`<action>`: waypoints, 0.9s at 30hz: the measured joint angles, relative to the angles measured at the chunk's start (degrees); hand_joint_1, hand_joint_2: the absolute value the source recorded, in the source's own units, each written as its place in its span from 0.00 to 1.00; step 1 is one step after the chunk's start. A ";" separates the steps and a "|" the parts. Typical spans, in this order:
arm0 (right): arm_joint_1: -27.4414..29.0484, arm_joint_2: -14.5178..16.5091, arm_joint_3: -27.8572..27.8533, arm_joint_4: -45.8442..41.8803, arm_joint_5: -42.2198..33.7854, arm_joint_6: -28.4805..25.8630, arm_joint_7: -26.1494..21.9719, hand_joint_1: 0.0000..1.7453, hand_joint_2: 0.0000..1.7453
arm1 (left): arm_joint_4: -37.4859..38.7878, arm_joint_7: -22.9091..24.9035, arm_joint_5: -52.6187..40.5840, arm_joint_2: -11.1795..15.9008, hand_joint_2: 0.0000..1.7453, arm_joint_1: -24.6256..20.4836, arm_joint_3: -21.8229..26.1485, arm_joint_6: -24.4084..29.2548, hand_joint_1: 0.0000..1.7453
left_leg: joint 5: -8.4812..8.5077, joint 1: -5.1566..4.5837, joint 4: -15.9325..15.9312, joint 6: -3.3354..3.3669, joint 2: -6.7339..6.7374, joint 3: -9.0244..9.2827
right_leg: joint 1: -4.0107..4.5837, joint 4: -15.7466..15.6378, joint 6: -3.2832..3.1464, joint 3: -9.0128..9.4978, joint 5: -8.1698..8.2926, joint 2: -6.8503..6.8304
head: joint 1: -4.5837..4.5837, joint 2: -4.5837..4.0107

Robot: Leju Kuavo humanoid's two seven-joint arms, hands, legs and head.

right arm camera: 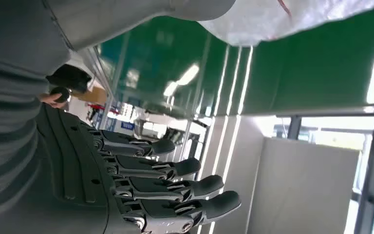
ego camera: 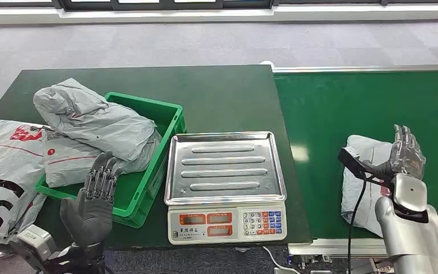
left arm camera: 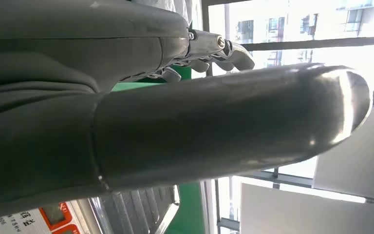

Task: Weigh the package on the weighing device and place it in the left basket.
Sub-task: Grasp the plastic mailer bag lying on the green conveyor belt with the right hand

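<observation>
Grey poly-bag package [ego camera: 364,177] near conveyor's front edge looks soft, light, slippery: grab mid-bulk w/ right hand [ego camera: 406,154], now spread, empty.

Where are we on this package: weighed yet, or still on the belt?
Still on the belt. Done: earlier grey bags already fill the green basket. In hand: nothing yet; the right hand is open at the grey package on the conveyor, not gripping, and the left hand is open beside the basket. Left: grasp it, set it on the bare scale tray, then move it to the basket.
</observation>
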 joint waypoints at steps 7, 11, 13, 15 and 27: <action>0.05 -2.10 0.00 4.54 -2.56 2.60 0.08 0.00 1.00 | 0.00 0.62 0.02 0.17 0.00 0.00 0.25 0.11 0.00 | 0.00 0.00 -0.01 0.00 -0.03 -0.02 | 0.00 0.00 0.00 -0.01 0.00 -0.04 | 0.01 0.00; 0.12 -2.51 0.02 6.14 -3.08 2.94 -0.03 0.00 1.00 | 0.01 0.66 0.03 0.22 0.00 0.00 0.36 0.09 0.00 | -0.01 0.00 -0.01 0.00 -0.02 -0.02 | 0.00 0.00 0.00 -0.03 -0.01 -0.04 | 0.01 0.00; 0.33 -2.55 0.02 6.70 -3.58 3.66 0.17 0.00 1.00 | 0.08 0.72 0.03 0.23 0.00 -0.06 0.50 0.07 0.00 | -0.01 0.01 -0.01 0.00 -0.03 -0.01 | 0.01 0.00 0.01 -0.03 -0.03 -0.03 | 0.00 0.00; 1.29 -2.41 0.04 6.97 -4.02 4.86 0.69 0.00 1.00 | 0.24 0.82 0.03 0.28 0.00 -0.11 0.67 0.05 0.00 | -0.01 0.01 -0.02 0.00 -0.08 -0.01 | 0.02 0.00 0.01 -0.01 -0.05 -0.06 | 0.00 0.00; 6.66 3.53 3.91 9.40 -7.88 9.20 -3.75 0.00 1.00 | 2.34 1.52 -0.97 0.83 0.00 -1.06 0.83 1.21 0.00 | -0.02 0.08 -0.04 -0.02 -0.02 0.01 | 0.07 0.00 -0.01 0.00 -0.08 -0.11 | 0.01 0.00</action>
